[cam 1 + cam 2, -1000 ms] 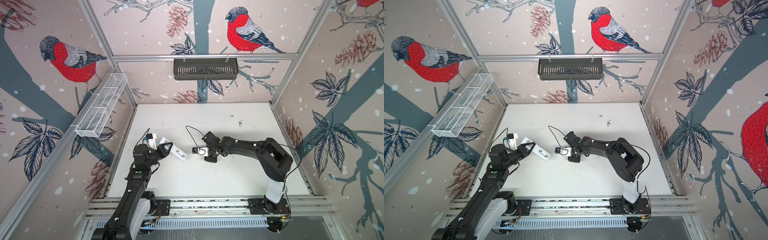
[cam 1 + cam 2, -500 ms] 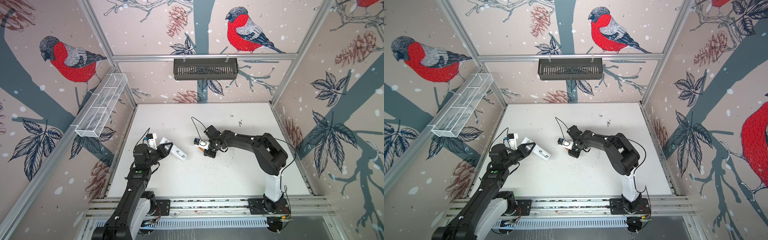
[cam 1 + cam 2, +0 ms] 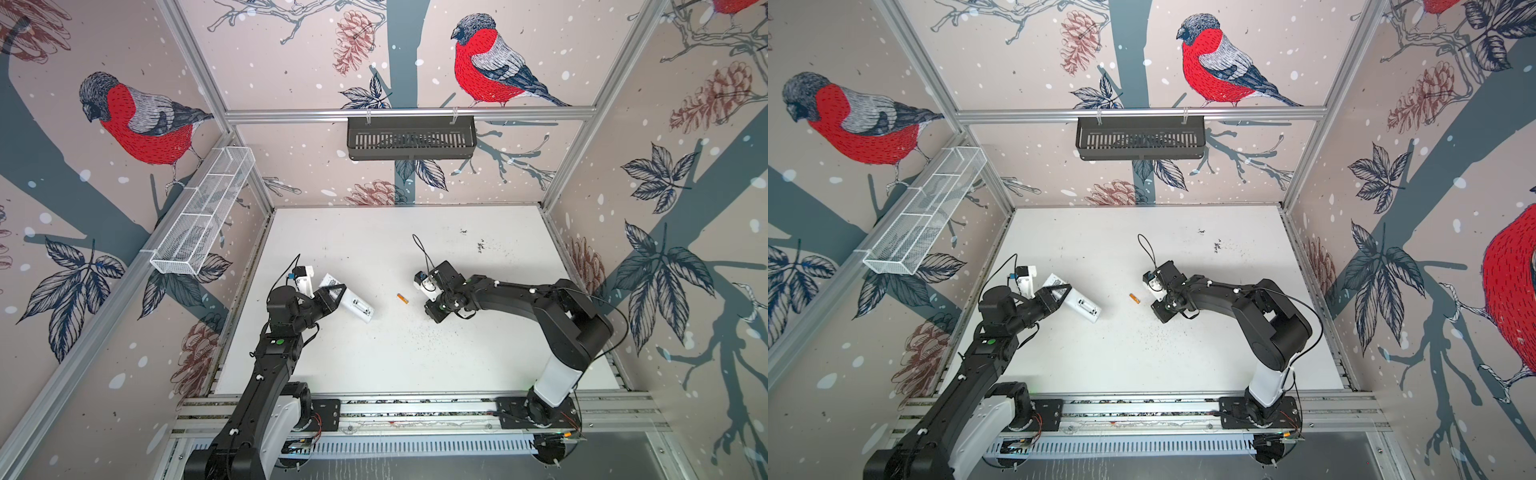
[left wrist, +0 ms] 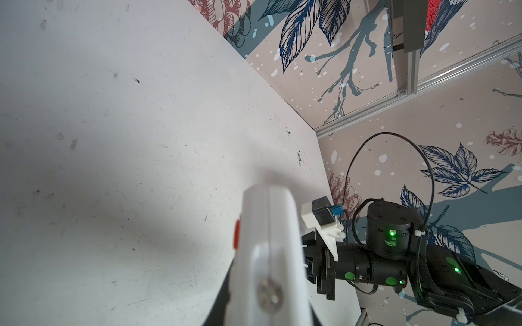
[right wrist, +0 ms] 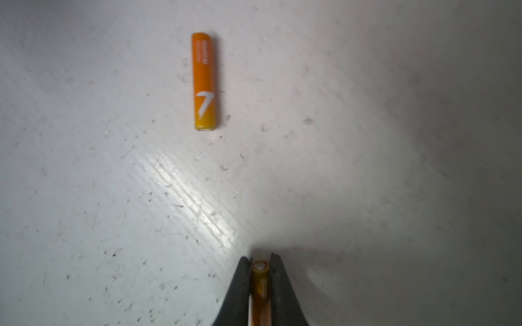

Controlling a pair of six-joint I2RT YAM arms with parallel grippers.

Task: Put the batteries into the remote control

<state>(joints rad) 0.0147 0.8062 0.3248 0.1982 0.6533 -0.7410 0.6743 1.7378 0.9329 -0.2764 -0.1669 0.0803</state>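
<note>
Pinching what seems a battery [image 5: 260,278], right jaws face the loose battery [image 5: 205,81].

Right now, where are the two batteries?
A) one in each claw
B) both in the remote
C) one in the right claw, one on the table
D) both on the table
C: the right claw is shut on one battery; the other battery lies on the table.
</note>
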